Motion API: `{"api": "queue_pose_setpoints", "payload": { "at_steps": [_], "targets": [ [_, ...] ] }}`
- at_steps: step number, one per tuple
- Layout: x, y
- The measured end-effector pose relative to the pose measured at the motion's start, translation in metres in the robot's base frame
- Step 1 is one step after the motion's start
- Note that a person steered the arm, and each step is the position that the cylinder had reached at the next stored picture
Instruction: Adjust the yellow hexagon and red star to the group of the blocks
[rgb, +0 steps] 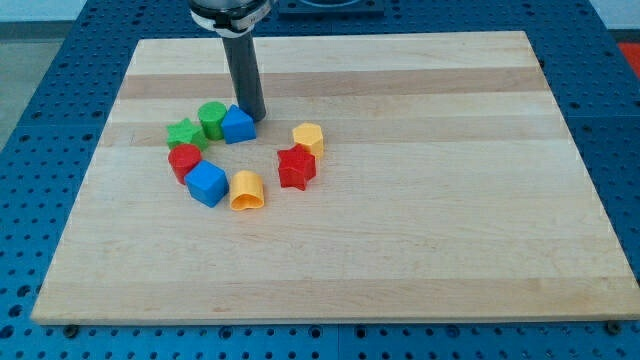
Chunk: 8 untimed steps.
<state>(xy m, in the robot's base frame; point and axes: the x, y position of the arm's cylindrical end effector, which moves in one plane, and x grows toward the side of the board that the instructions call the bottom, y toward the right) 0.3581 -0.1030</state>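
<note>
Wooden desk (420, 230), pale planks, and the blocks sit in a loose ring toward the view's left. My tip (252, 118) is down on the board at the ring's top edge, touching or just beside the blue block (238, 125) on its right. It's a bare rod, this tool, so nothing opens or closes and nothing is held; it only pushes.

Now the two that matter. The yellow hexagon (309, 137) lies to the view's right of my tip and a little lower, apart from it, with open wood between. The red star (297, 166) sits just below the hexagon, the two touching or very nearly so. Both stand off on the right side of the ring, across a gap from the main cluster: green star (183, 133), green cylinder (212, 119), red cylinder (185, 160), blue cube (206, 184), and a yellow arch-like piece (246, 191) at the bottom.

My read: the push on the pair hasn't begun. The tip is on the wrong side for it. Next move calls for coming down between the hexagon and star, on the star's right, then driving leftward into the gap, steadily, so the star never slips off sideways.
</note>
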Motion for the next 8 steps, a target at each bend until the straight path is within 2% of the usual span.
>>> {"api": "queue_pose_setpoints", "payload": {
  "at_steps": [1,2,3,4,8],
  "targets": [
    [0.004,0.005],
    [0.002,0.077],
    [0.067,0.11],
    [0.106,0.129],
    [0.115,0.044]
  ]
}}
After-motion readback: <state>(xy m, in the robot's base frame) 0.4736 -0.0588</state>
